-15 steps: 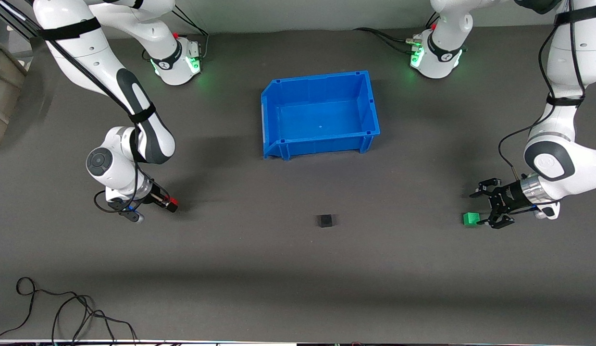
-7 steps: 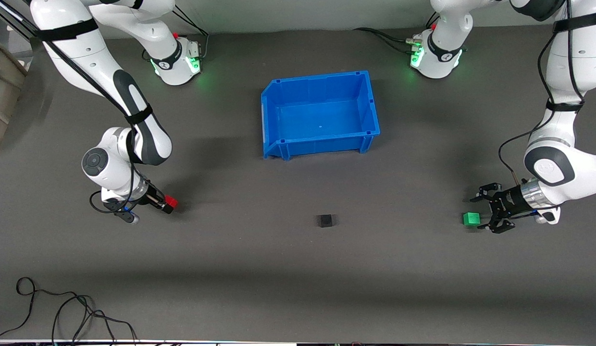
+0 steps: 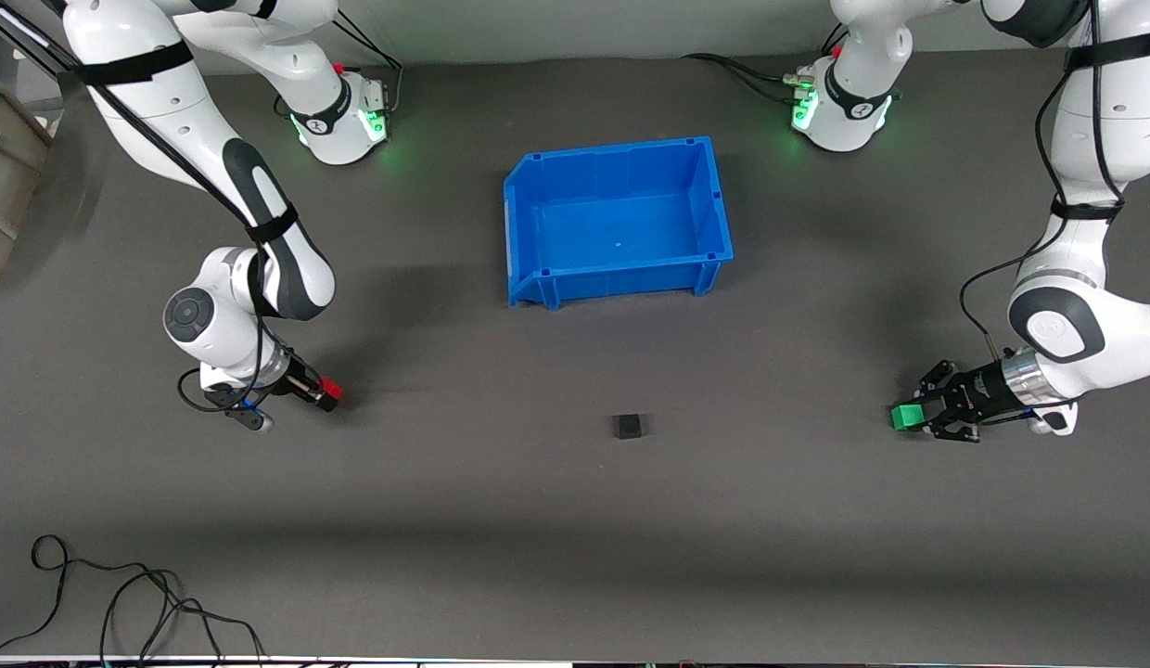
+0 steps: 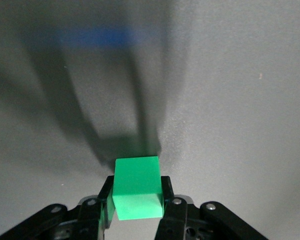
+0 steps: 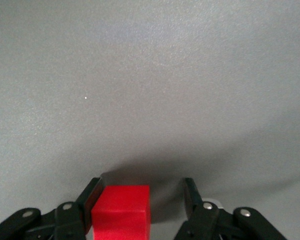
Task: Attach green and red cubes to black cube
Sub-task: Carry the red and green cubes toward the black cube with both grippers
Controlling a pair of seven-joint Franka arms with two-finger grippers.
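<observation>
The left gripper (image 3: 912, 417) is clamped on the green cube (image 3: 905, 417) at the left arm's end of the table — both pads press its sides in the left wrist view (image 4: 137, 194). The right gripper (image 3: 326, 392), low at the right arm's end, straddles the red cube (image 3: 330, 388); its jaws stand apart, one touching, one with a gap. The black cube (image 3: 630, 426) sits alone between them, well apart from both, so nothing is attached yet. The blue bin (image 3: 519, 199) lies farther from the front camera — no obstacle.
</observation>
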